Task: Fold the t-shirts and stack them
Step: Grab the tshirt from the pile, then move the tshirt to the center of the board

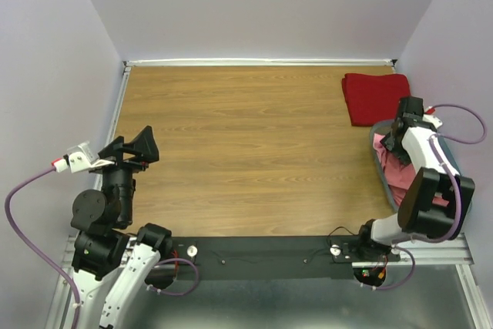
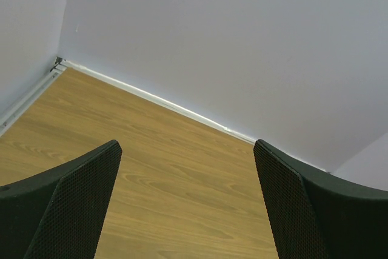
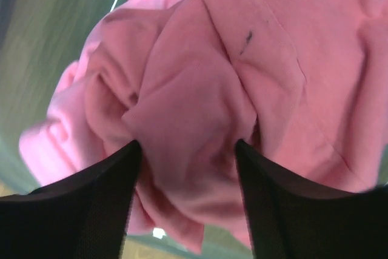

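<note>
Right gripper (image 3: pixel 187 145) jaws straddle bunched pink t-shirts (image 3: pixel 200 89), can't tell if pinched. Worktop (image 1: pixel 246 152): basket (image 1: pixel 383 179) at right edge holds the crumpled pinks, no clear axis. Red t-shirt (image 1: pixel 376 96) folded, far-right corner, long axis left-right. Left gripper (image 2: pixel 187 144) jaws spread, over left edge.

The counter (image 1: pixel 246 144) is honey-brown wood grain, one t-shirt (image 1: pixel 375 96) deep red, the other t-shirts (image 3: pixel 242 77) plain salmon pink, the basket (image 1: pixel 381 167) grey-blue, the fingers (image 2: pixel 73 210) black with fine dotting, the walls (image 1: pixel 262 5) pale lilac.
</note>
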{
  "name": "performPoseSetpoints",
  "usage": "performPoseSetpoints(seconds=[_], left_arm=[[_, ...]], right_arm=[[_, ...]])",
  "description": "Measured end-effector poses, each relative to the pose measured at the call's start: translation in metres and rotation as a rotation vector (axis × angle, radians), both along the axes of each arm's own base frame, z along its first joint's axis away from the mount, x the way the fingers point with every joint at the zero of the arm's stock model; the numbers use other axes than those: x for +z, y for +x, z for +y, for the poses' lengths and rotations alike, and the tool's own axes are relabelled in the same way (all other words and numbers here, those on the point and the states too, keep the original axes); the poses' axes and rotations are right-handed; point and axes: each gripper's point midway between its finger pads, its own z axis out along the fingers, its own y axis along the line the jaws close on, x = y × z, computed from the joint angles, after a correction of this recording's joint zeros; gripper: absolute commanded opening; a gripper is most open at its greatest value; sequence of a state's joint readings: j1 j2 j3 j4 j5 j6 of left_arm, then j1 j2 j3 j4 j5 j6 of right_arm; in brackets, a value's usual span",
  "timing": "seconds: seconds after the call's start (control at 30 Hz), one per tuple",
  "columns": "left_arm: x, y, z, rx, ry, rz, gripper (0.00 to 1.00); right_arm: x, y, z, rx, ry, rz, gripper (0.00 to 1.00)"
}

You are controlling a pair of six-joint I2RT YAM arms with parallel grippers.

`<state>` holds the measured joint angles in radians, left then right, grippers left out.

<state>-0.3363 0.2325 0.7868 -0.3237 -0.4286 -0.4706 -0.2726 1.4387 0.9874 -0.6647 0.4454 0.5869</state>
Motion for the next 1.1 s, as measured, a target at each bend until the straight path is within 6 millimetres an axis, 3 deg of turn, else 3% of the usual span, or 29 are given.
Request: performPoseSetpoints(seconds=[0.03, 0.07, 0.2, 0.27, 0.67, 0.8, 0.87, 0.97, 1.03, 1.1], left_arm=[[-0.001, 0.000, 0.000, -0.002, 0.001, 0.006, 0.99], [-0.004, 0.000, -0.001, -0.005, 0.004, 0.014, 0.99], [-0.005, 0.000, -0.002, -0.010, 0.009, 0.023, 0.99], [-0.005, 0.000, -0.002, -0.012, 0.010, 0.026, 0.99], [-0.017, 0.030, -0.021, -0.060, 0.046, 0.104, 0.98], [-0.013, 0.032, -0.025, -0.073, 0.043, 0.087, 0.98], [-0.010, 0.032, -0.025, -0.076, 0.041, 0.079, 0.98], [-0.010, 0.032, -0.026, -0.082, 0.042, 0.077, 0.98], [-0.010, 0.033, -0.027, -0.085, 0.043, 0.078, 0.98], [-0.012, 0.035, -0.029, -0.092, 0.046, 0.085, 0.98]], right_arm=[[-0.003, 0.002, -0.002, -0.011, 0.008, -0.003, 0.50], [-0.008, 0.003, -0.004, -0.022, 0.018, -0.004, 0.34], [-0.006, 0.007, -0.005, -0.026, 0.036, -0.035, 0.07], [0.004, 0.008, -0.002, -0.009, 0.039, -0.071, 0.01], [0.143, -0.011, 0.010, 0.121, -0.075, -0.368, 0.00], [0.195, -0.002, 0.023, 0.216, -0.064, -0.462, 0.01], [0.233, 0.013, 0.038, 0.316, -0.040, -0.551, 0.00], [0.303, 0.039, 0.077, 0.527, 0.013, -0.742, 0.01], [0.334, 0.054, 0.110, 0.668, 0.062, -0.839, 0.01], [0.351, 0.069, 0.160, 0.830, 0.120, -0.896, 0.01]])
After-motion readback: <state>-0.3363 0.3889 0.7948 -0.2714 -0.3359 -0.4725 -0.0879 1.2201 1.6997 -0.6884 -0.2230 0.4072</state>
